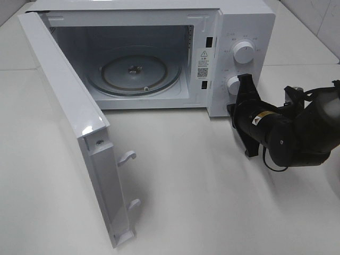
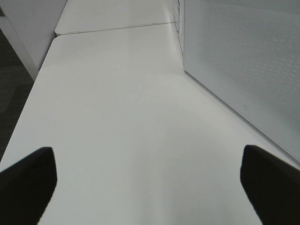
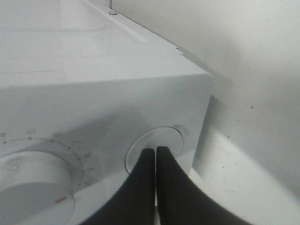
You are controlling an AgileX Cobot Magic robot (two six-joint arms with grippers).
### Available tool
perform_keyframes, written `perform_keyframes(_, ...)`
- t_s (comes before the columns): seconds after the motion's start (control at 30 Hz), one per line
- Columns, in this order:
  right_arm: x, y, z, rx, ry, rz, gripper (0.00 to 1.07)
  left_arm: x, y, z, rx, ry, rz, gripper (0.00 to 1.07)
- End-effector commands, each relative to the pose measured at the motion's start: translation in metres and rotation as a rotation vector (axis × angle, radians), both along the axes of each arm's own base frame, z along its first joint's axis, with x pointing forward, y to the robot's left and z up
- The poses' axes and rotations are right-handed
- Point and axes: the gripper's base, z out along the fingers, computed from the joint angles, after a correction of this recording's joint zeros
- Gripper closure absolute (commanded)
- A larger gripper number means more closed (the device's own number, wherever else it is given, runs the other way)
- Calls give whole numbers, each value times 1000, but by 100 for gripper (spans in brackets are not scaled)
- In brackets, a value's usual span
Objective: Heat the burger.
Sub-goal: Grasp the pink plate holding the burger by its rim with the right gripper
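The burger is not in any view. The white microwave (image 1: pixel 241 26) stands at the back with its door (image 1: pixel 69 114) swung wide open to the left. Its glass turntable (image 1: pixel 133 71) is bare. My right gripper (image 1: pixel 240 85) is at the control panel by the lower knob (image 1: pixel 232 85). In the right wrist view its fingers (image 3: pixel 145 178) are pressed together, with the tips (image 3: pixel 155 151) against a round dial (image 3: pixel 164 138). My left gripper (image 2: pixel 150 187) is open and empty over the white table, its fingers (image 2: pixel 28 180) wide apart.
The upper knob (image 1: pixel 244 52) sits above my right gripper. Door latch hooks (image 1: pixel 127 156) stick out from the door's inner edge. In the left wrist view the door's perforated outer face (image 2: pixel 243 61) stands close by, and the table edge (image 2: pixel 33 84) drops off.
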Motion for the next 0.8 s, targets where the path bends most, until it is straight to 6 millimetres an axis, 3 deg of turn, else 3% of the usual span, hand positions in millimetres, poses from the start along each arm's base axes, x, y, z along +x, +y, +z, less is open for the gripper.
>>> perform_keyframes(0.03,-3,0,3,5,-8,12,107,-2,0,0,-6,-28,3,7)
perform_keyframes(0.57,-28,-11,18,-62,-18,43,107,-2,0,0,-6,-28,3,7)
perform_keyframes(0.8,-49,-17,34,-385,18,232,107,-2,0,0,-6,-28,3,7)
